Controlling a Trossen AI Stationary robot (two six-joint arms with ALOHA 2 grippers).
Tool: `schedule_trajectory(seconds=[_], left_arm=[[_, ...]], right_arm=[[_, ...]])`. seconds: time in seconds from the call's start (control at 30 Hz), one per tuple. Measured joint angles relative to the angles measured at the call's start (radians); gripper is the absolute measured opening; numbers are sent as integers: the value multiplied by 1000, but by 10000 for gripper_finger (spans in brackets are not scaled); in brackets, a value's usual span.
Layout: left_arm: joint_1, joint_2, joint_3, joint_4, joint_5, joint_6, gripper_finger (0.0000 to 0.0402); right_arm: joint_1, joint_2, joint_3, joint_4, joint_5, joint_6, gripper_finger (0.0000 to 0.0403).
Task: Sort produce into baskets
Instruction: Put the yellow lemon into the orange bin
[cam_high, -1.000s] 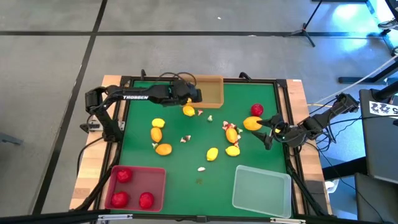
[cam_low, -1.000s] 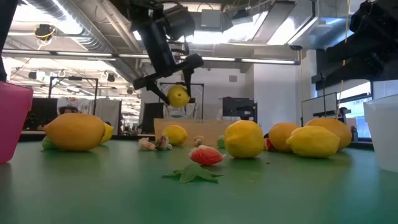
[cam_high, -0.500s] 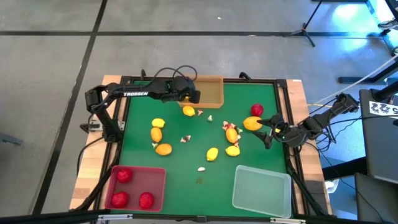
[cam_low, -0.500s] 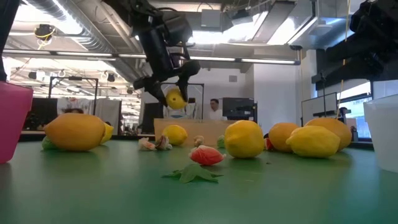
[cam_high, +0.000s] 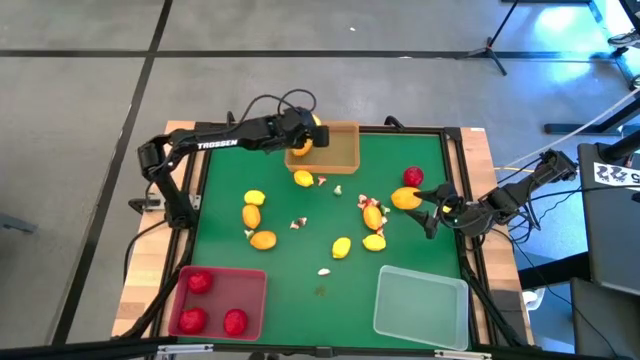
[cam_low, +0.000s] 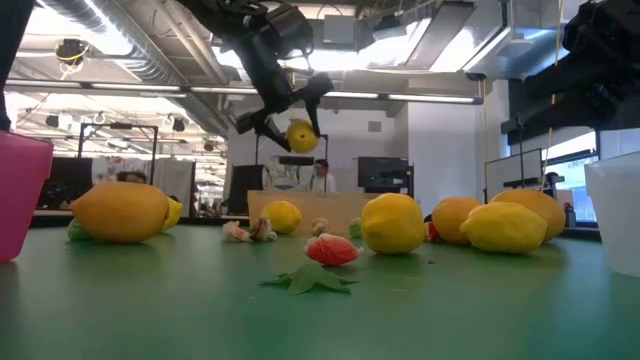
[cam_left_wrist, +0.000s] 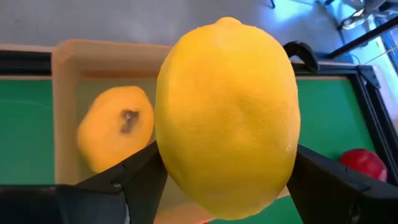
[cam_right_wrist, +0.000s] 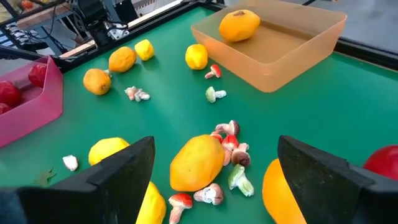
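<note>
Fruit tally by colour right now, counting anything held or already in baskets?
Red fruits: 4
Yellow or orange fruits: 10, including the lemon in the left pincer
Total: 14

Three baskets (cam_high: 222, 300); four red fruits (cam_high: 412, 177); ten yellow-orange fruits (cam_high: 263, 239).

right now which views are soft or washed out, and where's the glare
Left wrist view: the held lemon fills the frame, close and soft, with the orange-tan basket behind it also blurred. Low view: bright ceiling lights wash out the top, the left gripper shows dark against them. High view: even light, a blue glare at the top right corner. Right wrist view: mostly sharp, its own dark fingers blurred.
</note>
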Motion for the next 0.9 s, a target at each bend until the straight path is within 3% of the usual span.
schedule_trajectory(seconds=[0.67, 0.9], left_arm=[[64, 310, 250, -84, 82, 2, 288], [76, 379, 349, -226, 79, 30, 288]], right_arm=[[0, 0, 0, 1, 13, 2, 337], [0, 0, 0, 1, 13, 2, 337]])
